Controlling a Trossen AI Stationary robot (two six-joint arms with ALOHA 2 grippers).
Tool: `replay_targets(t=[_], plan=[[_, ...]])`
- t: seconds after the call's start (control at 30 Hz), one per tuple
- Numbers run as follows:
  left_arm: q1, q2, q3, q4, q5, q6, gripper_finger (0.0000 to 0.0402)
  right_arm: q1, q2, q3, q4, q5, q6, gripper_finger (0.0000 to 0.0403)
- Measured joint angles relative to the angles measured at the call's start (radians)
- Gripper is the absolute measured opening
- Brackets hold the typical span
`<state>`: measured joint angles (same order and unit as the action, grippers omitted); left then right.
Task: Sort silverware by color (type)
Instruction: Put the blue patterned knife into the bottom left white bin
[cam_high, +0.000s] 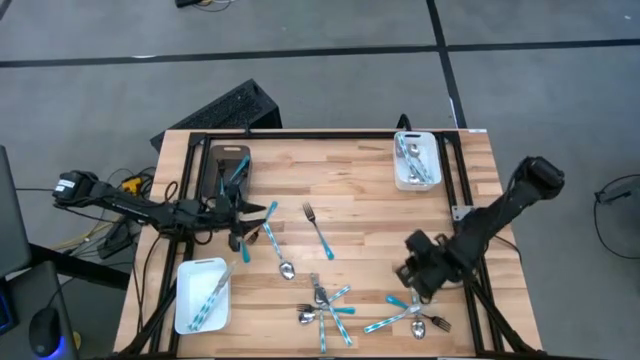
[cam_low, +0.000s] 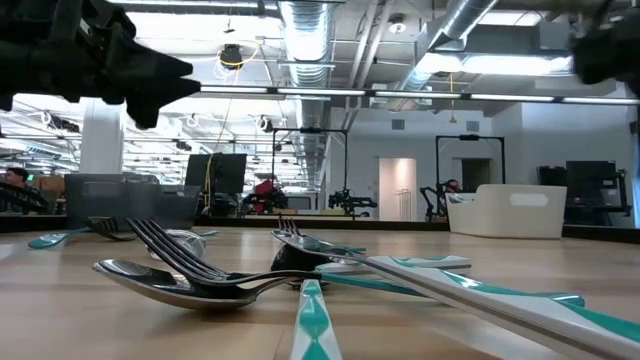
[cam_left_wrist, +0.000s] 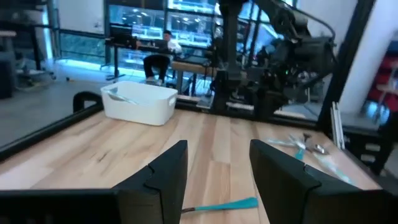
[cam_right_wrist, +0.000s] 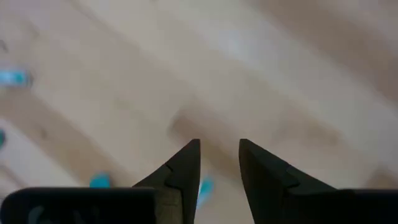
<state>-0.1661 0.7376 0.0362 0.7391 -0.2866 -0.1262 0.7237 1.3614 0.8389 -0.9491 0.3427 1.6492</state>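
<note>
The silverware lies loose on the wooden table (cam_high: 360, 200): a silver fork (cam_high: 317, 230), a teal-handled spoon (cam_high: 276, 250), a crossed heap (cam_high: 326, 305) near the front edge, and a second heap (cam_high: 410, 316) to its right. My left gripper (cam_high: 266, 212) hovers open and level at the table's left, above the spoon's teal handle (cam_left_wrist: 227, 204). My right gripper (cam_high: 406, 272) points down, open with a narrow gap (cam_right_wrist: 219, 155), over bare wood just beyond the right heap. Neither holds anything.
A white tray (cam_high: 186, 300) at the near left holds teal-handled pieces. Another white tray (cam_high: 400, 178) at the far right holds silver ones. A dark grey tray (cam_high: 218, 178) stands at the far left with teal-handled pieces. Bare wood lies in the table's middle.
</note>
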Motion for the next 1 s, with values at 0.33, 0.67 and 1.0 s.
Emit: replay_targets(t=[0.33, 0.67, 1.0], plan=[[0.008, 0.307, 0.198, 0.016, 0.012, 0.133, 0.016, 0.137, 0.197, 0.2, -0.091, -0.158, 0.116, 0.0132], [0.057, 0.533, 0.317, 0.012, 0.019, 0.134, 0.016, 0.181, 0.417, 0.44, -0.097, -0.242, 0.001, 0.0133], [0.063, 0.552, 0.334, 0.02, 0.019, 0.149, 0.016, 0.212, 0.584, 0.511, -0.047, -0.241, -0.1, 0.0133]])
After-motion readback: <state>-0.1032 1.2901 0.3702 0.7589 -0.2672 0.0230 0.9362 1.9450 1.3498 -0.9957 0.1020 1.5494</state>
